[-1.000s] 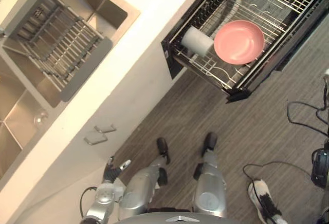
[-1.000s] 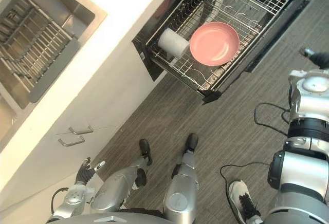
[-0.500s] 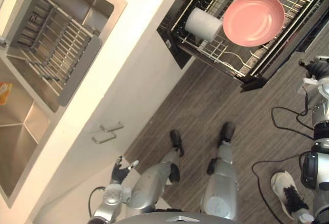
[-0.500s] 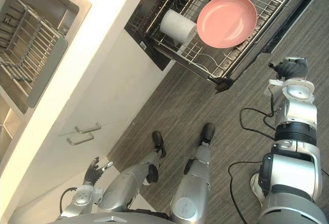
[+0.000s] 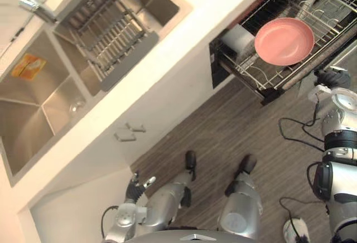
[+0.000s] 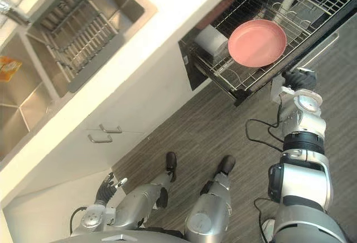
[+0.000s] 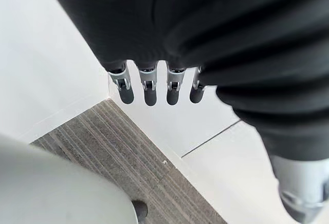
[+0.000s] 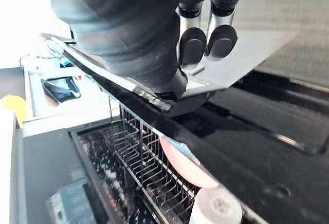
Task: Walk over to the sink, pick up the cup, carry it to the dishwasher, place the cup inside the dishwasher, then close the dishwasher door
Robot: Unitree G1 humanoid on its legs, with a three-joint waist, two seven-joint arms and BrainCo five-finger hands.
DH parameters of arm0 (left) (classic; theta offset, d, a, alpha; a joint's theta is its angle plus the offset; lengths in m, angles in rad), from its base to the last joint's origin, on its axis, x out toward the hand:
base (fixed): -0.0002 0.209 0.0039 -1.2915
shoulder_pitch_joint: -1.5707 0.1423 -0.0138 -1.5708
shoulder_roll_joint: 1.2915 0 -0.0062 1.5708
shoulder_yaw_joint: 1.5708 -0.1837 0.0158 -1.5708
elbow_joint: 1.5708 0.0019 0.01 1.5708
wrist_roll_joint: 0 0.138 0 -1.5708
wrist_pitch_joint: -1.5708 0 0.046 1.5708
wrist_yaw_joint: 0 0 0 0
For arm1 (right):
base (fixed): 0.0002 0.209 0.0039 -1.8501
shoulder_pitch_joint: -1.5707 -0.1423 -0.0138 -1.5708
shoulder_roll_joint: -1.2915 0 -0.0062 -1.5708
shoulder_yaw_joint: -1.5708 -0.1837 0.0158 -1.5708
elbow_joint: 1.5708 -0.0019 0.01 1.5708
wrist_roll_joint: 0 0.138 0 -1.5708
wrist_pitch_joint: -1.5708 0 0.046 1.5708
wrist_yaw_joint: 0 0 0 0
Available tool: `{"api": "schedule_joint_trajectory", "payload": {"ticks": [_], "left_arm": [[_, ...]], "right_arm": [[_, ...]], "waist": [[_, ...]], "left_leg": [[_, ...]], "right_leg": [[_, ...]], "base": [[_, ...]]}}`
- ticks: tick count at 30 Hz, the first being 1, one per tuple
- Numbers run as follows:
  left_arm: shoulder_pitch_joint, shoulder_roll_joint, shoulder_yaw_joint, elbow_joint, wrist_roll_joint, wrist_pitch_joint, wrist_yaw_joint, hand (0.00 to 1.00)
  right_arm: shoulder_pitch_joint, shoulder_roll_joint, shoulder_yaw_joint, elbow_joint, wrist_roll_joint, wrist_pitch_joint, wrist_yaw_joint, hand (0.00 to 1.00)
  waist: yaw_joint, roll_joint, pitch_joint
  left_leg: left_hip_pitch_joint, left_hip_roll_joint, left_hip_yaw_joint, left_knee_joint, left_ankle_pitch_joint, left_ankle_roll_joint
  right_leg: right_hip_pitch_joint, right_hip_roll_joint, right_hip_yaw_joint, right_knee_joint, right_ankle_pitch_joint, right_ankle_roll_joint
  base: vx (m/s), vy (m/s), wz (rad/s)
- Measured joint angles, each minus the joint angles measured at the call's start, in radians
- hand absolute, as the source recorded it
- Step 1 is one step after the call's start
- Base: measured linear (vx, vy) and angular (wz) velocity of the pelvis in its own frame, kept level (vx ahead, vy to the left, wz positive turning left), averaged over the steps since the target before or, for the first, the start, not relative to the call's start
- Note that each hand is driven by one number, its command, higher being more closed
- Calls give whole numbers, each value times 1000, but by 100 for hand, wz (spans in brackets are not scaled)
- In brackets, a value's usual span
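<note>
Two hands empty — cup racked, so closing the door is the step in hand.
Left hand (image 5: 134, 186) hangs low, fingers straight, holding nothing; right hand (image 6: 294, 80) is at the outer edge of the dishwasher door (image 8: 257, 44), fingers curled closed and seemingly touching it. Beyond, the white cup (image 5: 236, 39) lies on its side at the rack's (image 5: 251, 74) counter-side corner, just beside the pink plate (image 5: 284, 41). Next move likely calls for sliding the rack in — then pushing the door up from under its edge.

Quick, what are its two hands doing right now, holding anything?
Left hand: open, fingers straight, holding nothing.
Right hand: closed, fingers curled at the dishwasher door, holding nothing.
</note>
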Motion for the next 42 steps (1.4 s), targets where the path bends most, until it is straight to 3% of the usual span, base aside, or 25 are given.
{"api": "schedule_joint_trajectory", "payload": {"ticks": [1, 4, 7, 11, 12, 16, 19, 23, 25, 27, 29, 33, 37, 40, 42], "left_arm": [[0, -11, 14, 12, 0, -10, 6, 0], [1, -16, 32, 16, 1, -15, 6, 0], [1, -16, 48, 15, 3, -31, 6, 0], [6, -2, 68, 37, 55, -32, 6, 0], [17, 3, 68, 80, 81, -28, 5, 0], [81, 3, 66, 182, 110, -5, -19, 0], [114, 3, 68, 185, 111, -6, -19, 0], [116, 28, 112, 182, 104, -2, -15, 0], [116, 48, 127, 177, 79, 10, -17, 0], [113, 48, 164, 170, 18, 13, -41, 0], [116, 61, 210, 175, -140, 27, -180, 0], [125, 64, 278, 198, -300, 33, -313, 0], [118, 76, 318, 216, -299, 33, -318, 0], [108, 93, 327, 215, -279, 45, -285, 0], [106, 106, 324, 216, -262, 77, -258, 0]], "right_arm": [[0, 27, -1, 14, 17, -24, 3, 100], [-18, 34, 13, 64, 35, -38, 22, 100], [-79, 37, 32, 126, 34, -52, 60, 100], [-129, 57, 49, 137, 46, -60, 130, 100], [-145, 68, 58, 149, 56, -65, 157, 0], [-144, 99, 62, 174, 94, -94, 169, 0], [-113, 142, 28, 168, 95, -115, 168, 0], [115, 266, -32, 147, 170, -134, 228, 0], [252, 344, -61, 113, 209, -134, 274, 0], [386, 417, -64, 84, 231, -135, 294, 0], [550, 530, -65, 79, 204, -185, 335, 0], [721, 629, -61, 137, 55, -240, 350, 0], [764, 633, -62, 257, -47, -212, 354, 0], [787, 633, -88, 277, -126, -169, 344, 0], [795, 637, -102, 280, -157, -129, 322, 0]], "waist": [[5, 6, -5], [28, 15, -12], [68, 22, -17], [96, 32, -25], [102, 32, -25], [110, 28, -24], [111, 12, -24], [112, -95, -53], [104, -138, -73], [101, -167, -86], [96, -203, -105], [77, -246, -139], [68, -293, -170], [66, -330, -189], [63, -365, -205]], "left_leg": [[1, 7, -14, 0, 7, -10], [0, 14, -29, 6, 32, -20], [0, 14, -52, 6, 51, -9], [0, 17, -64, 6, 59, -17], [1, 19, -63, 6, 60, -19], [0, 29, -60, 7, 60, -25], [1, 38, -46, 7, 61, -52], [12, 68, -5, 7, 54, -84], [23, 76, 10, 6, 46, -92], [37, 88, 37, 6, 24, -78], [59, 101, 75, 2, 11, -61], [90, 124, 145, 0, -5, -47], [115, 129, 166, -1, -14, -47], [157, 109, 144, -1, -22, -39], [189, 80, 124, -1, -32, -28]], "right_leg": [[24, -12, -52, 33, -28, 1], [47, -34, -113, 98, -72, 11], [51, -53, -141, 157, -111, 13], [52, -65, -157, 195, -146, 12], [51, -64, -157, 199, -152, 11], [54, -49, -156, 185, -151, 8], [64, -29, -155, 156, -131, 3], [98, 39, -138, 35, -75, -5], [116, 59, -133, -5, -63, -5], [133, 81, -120, -44, -49, -2], [151, 109, -89, -92, -35, -3], [163, 140, -34, -139, -32, -1], [172, 135, -26, -110, -39, -3], [182, 79, -44, 17, -116, 8], [196, 33, -48, 96, -162, 27]], "base": [[-9, -101, 71], [1, -99, 72], [36, -136, 41], [26, -129, 17], [17, -123, 4], [17, -113, -1], [-23, -87, -11], [-63, -76, -19], [-62, -55, -18], [-77, -34, -28], [-68, -36, -44], [-45, -47, -47], [8, -46, -23], [40, 14, 32], [81, 41, 39]]}}
